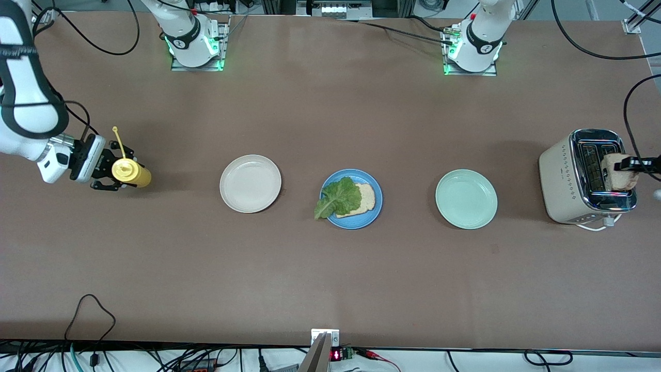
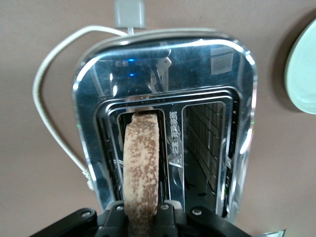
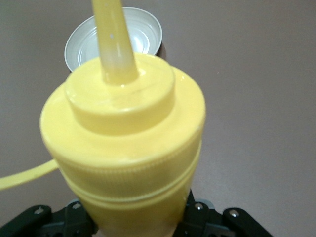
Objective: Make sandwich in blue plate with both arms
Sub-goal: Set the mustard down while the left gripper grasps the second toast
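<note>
Lit evenly and brightly from overhead, with soft shadows under the plates on the counter, glare streaking the chrome toaster, and blur on the close yellow bottle.

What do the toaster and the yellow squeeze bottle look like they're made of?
The toaster: its top looks like polished metal, mirror-bright and reflecting its surroundings in the left wrist view; the cream sides look matte, painted metal or plastic, hard to say which. The yellow squeeze bottle: likely soft plastic, smooth and slightly glossy, with a moulded ridged cap and a translucent nozzle in the right wrist view.
</note>
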Controlling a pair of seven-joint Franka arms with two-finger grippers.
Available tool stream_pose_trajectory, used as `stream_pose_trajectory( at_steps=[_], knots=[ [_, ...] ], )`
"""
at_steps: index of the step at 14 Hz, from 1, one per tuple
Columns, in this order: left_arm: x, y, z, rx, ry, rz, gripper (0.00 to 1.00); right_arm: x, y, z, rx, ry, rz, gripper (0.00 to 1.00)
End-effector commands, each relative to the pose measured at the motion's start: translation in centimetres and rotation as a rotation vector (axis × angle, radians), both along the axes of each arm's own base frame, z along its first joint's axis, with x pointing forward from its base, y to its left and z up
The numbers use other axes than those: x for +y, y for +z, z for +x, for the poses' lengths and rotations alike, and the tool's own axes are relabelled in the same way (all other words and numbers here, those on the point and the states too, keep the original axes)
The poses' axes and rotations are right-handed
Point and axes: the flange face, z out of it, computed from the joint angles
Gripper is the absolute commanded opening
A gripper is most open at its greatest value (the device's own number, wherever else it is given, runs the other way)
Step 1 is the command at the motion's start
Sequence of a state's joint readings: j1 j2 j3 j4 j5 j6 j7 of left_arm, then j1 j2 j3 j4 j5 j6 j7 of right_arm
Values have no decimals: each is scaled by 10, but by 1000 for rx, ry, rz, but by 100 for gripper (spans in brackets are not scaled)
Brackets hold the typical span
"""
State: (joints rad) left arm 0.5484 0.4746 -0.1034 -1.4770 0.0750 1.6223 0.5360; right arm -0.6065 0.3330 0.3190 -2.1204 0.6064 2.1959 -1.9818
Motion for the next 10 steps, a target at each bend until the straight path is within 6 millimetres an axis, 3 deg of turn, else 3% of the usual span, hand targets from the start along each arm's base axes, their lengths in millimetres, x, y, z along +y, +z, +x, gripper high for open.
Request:
stream_pose_trajectory(
  at_steps=[1, 2, 4, 6, 8, 10],
  knots=[
    [-3, 91, 4, -27, -26, 13, 1, -5, -19, 7, -48, 16, 92, 0],
    [-13, 116, 4, -15, -32, -4, 1, -9, -31, 7, -48, 18, 120, 0],
    [-62, 154, 9, 36, -97, -49, 1, -13, -46, 5, -52, 25, 152, 0],
    [-122, 164, 22, 27, -143, -128, 1, -18, -52, 6, -53, 16, 163, 0],
    [-185, 153, 36, 30, -123, -255, 1, -21, -62, 2, -39, 7, 180, 4],
    [-254, 117, 52, 44, -60, -357, 1, -22, -63, 3, -39, 5, 183, 24]
  ],
)
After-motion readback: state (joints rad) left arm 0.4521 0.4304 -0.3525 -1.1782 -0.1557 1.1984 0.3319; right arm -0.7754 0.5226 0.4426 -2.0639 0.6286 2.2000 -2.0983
